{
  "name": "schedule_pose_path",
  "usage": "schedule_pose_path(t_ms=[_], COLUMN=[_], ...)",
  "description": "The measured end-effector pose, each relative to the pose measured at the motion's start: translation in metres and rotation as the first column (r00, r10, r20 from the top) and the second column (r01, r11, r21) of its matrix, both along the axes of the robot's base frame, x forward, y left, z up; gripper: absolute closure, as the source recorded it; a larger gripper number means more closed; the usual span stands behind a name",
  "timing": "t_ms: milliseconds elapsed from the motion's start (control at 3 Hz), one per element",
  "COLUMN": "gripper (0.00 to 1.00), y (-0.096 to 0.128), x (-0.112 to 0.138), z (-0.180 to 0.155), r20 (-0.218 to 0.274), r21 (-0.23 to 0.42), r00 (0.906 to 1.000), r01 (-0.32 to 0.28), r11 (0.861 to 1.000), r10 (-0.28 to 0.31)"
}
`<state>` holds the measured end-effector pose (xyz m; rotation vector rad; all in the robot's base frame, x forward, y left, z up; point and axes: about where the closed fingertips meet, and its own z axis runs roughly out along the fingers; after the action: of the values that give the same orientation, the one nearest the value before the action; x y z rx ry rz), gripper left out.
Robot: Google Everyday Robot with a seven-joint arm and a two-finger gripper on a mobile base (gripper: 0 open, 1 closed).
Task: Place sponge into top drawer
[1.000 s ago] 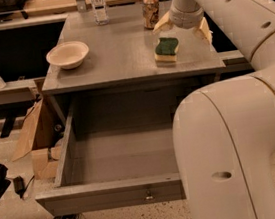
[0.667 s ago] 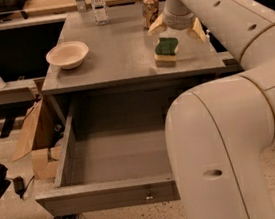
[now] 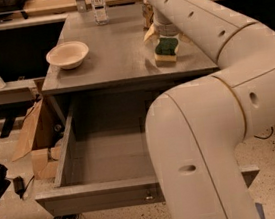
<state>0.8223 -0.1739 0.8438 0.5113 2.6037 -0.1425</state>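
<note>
Grasping stage: the gripper (image 3: 165,36) hangs low over the sponge (image 3: 166,52) at the countertop's (image 3: 115,59) right side, fingers (image 3: 148,33) spread to either side, nothing gripped. Next it likely must close, lift and carry to the open top drawer (image 3: 98,196) below. The arm arches over from the foreground.

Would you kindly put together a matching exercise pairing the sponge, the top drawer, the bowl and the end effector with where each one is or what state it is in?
Things:
1. sponge
2. top drawer
3. bowl
4. end effector

Places or states:
a. pulled out, below the tabletop
b. on the tabletop, toward the view's left
c. poised right over the sponge, open, a finger on either side
d. lying green side up on the tabletop, toward the view's right

Pairs: 1-d, 2-a, 3-b, 4-c.
</note>
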Motion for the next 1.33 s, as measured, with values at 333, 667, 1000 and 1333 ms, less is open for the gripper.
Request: schedule_pose_path(t_ms=[333,667,1000,1333], gripper=[0.18,0.41,0.64,0.87], y=[0.0053,0.0051,0.0047,0.0047], x=[0.0026,0.0021,0.0019,0.0019], z=[-0.0135,-0.0189,-0.0175,-0.013], r20=[-0.035,-0.058,-0.059,-0.059], r21=[-0.044,-0.069,-0.073,-0.073], r00=[0.9994,0.9982,0.9981,0.9981], r01=[-0.006,0.008,0.012,0.012], r11=[0.999,0.998,0.997,0.997], r10=[0.004,-0.012,-0.016,-0.016])
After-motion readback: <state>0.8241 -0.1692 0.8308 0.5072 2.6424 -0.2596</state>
